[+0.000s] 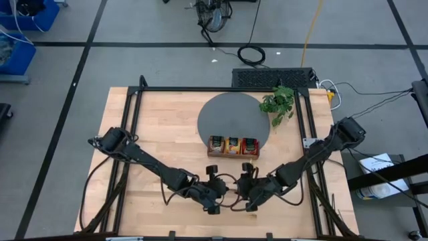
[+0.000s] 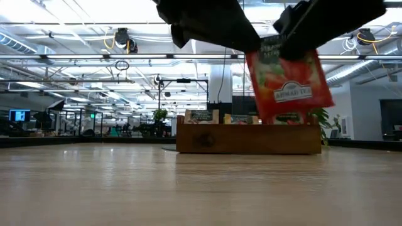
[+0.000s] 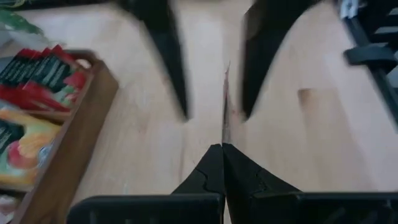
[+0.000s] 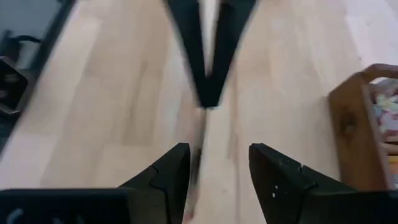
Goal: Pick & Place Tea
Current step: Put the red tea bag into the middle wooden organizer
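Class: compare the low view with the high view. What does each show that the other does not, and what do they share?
Only the low view shows the red tea sachet hanging above the table, label readable. Only the high view shows both arms whole, the left gripper and right gripper meeting near the front edge, and the grey round mat. Both show the wooden tray with sachets, the plant and the table.

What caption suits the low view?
Red square tea sachet hangs from the shut left claw above the wooden table, before the three-slot wooden tray.

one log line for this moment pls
left tool: shut on red sachet, lifted | right tool: open around sachet edge | tray: behind, holds other sachets
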Available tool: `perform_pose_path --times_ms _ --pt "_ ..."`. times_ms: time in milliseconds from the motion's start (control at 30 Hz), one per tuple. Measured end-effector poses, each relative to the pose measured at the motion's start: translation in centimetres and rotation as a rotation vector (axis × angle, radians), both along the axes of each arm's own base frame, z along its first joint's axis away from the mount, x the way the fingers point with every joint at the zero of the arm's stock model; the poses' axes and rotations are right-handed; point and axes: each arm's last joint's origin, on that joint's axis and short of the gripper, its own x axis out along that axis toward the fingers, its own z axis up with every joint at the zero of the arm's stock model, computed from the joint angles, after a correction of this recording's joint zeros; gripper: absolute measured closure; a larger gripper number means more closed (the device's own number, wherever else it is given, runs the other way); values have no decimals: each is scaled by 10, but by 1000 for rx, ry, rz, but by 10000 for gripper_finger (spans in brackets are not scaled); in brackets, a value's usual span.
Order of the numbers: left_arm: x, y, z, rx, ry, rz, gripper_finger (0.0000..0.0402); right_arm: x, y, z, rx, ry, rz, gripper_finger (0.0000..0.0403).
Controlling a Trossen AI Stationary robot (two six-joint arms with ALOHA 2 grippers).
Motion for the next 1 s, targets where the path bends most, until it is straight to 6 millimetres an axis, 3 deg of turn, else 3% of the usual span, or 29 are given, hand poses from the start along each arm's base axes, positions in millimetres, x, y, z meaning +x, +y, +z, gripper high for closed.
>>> perform_pose_path --times_ms 233,467,700,1000 --pt "0 0 1 -6 -3 -7 401 5 -8 -3 -7 12 -36 277" --pt "0 0 0 -2 2 -9 401 7 -11 -4 33 53 40 390" --pt "0 1 0 12 -4 12 396 8 -12 -4 19 47 40 401" --pt "-10 -12 9 100 -25 -26 290 -5 -23 8 -98 67 -9 402"
